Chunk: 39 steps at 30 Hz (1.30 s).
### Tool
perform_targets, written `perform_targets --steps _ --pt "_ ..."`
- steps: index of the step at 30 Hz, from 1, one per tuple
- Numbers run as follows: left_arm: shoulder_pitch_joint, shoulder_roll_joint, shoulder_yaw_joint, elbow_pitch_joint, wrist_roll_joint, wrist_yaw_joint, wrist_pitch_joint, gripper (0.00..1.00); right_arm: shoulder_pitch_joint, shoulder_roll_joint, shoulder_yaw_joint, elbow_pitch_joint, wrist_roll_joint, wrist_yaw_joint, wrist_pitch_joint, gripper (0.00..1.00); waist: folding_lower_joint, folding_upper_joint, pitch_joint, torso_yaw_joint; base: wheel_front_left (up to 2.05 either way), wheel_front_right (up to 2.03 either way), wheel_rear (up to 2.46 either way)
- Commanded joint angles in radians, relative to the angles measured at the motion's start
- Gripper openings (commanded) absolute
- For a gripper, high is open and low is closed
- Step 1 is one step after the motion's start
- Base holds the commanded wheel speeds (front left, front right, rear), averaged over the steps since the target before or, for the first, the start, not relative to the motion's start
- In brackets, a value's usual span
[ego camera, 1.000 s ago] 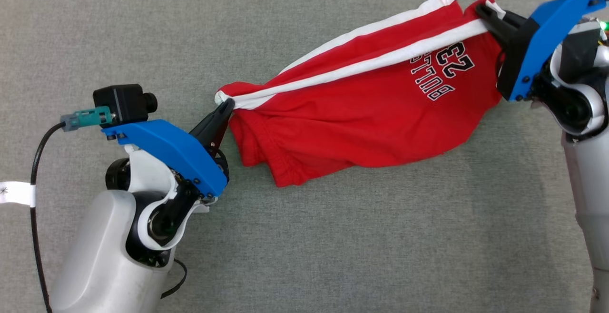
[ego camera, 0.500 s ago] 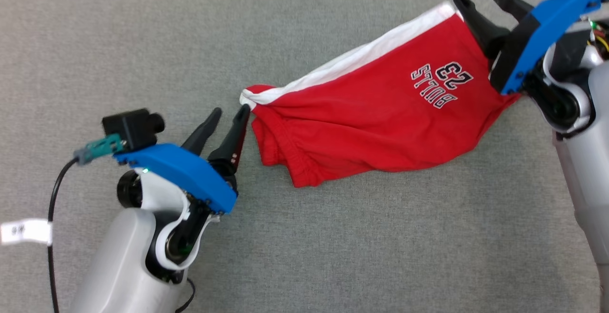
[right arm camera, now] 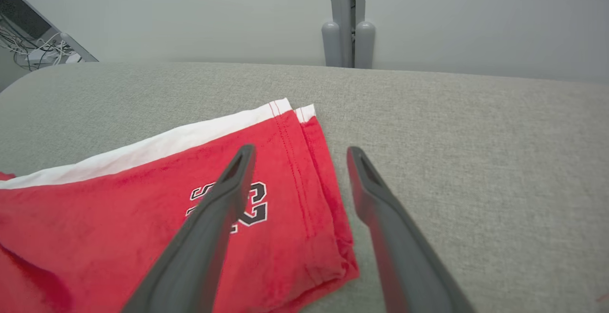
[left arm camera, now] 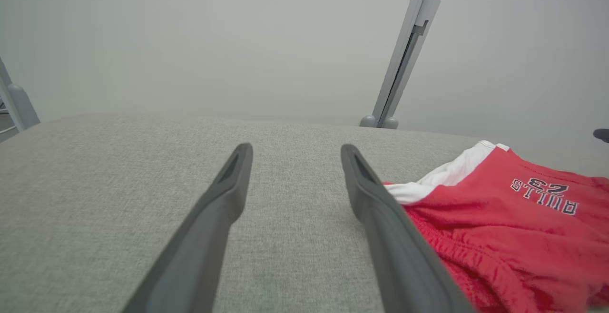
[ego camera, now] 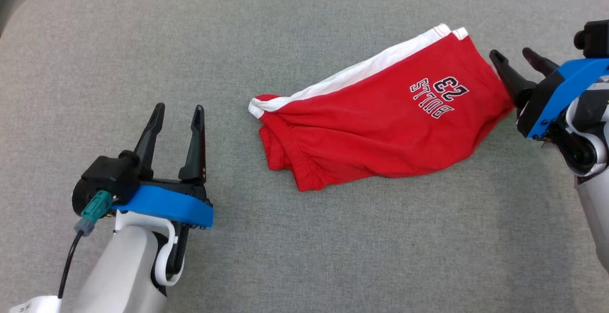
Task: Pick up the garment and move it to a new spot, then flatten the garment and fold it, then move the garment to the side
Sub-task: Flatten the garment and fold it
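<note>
Lying folded on the counter (ego camera: 333,256), the red garment (ego camera: 380,122) sits between the arms. Near its waistband end, the left fingers (ego camera: 195,146) stand wide open, empty. The right fingers (ego camera: 508,76), also open and empty, hover at its hem.

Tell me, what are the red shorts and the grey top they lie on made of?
The red shorts look like soft, matte knit cloth, maybe cotton: they wrinkle and gather. The grey top looks like woven fabric: a speckled weave shows.
</note>
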Motion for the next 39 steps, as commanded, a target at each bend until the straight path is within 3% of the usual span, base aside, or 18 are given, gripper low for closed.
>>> perform_targets --steps 1,10,18,19,20,21,31,39 --pt "-0.019 -0.004 0.007 0.01 0.029 0.007 -0.008 1.0 -0.014 -0.004 -0.011 0.014 -0.008 0.0 -0.016 1.0 0.0003 0.0 0.014 0.006 0.0 0.0 0.0" --pt "0.027 -0.075 0.086 -0.041 0.136 -0.056 -0.012 1.0 -0.097 0.017 -0.059 0.15 -0.055 0.0 -0.03 1.0 0.0003 0.0 0.087 0.049 0.0 0.0 0.0" --pt "0.057 -0.11 0.115 -0.051 0.187 -0.089 -0.013 1.0 -0.085 0.062 -0.021 0.28 -0.065 0.0 0.087 1.0 0.0003 0.0 0.1 0.072 0.0 0.0 0.0" --pt "0.059 -0.113 0.117 -0.048 0.19 -0.092 -0.013 1.0 -0.075 0.068 -0.01 0.285 -0.064 0.0 0.101 0.83 0.0003 0.0 0.095 0.073 0.0 0.0 0.0" --pt "0.061 -0.116 0.118 -0.046 0.194 -0.094 -0.013 1.0 -0.068 0.069 0.0 0.28 -0.067 0.002 0.103 0.05 0.0003 0.0 0.09 0.072 0.0 0.0 0.0" --pt "0.064 -0.118 0.12 -0.045 0.196 -0.096 -0.013 1.0 -0.061 0.067 0.003 0.273 -0.066 0.002 0.103 0.0 0.0003 0.0 0.083 0.07 0.0 0.0 0.0" --pt "0.105 -0.104 0.146 -0.007 0.206 -0.104 -0.013 1.0 0.017 0.021 -0.024 0.155 -0.054 0.0 0.027 0.0 0.0003 0.0 -0.039 -0.007 0.0 0.0 0.0" --pt "0.147 -0.09 0.124 0.011 0.214 -0.107 -0.013 1.0 0.136 -0.058 -0.136 0.094 -0.222 0.0 0.035 0.0 0.0003 0.0 -0.133 -0.044 0.0 0.0 0.0"
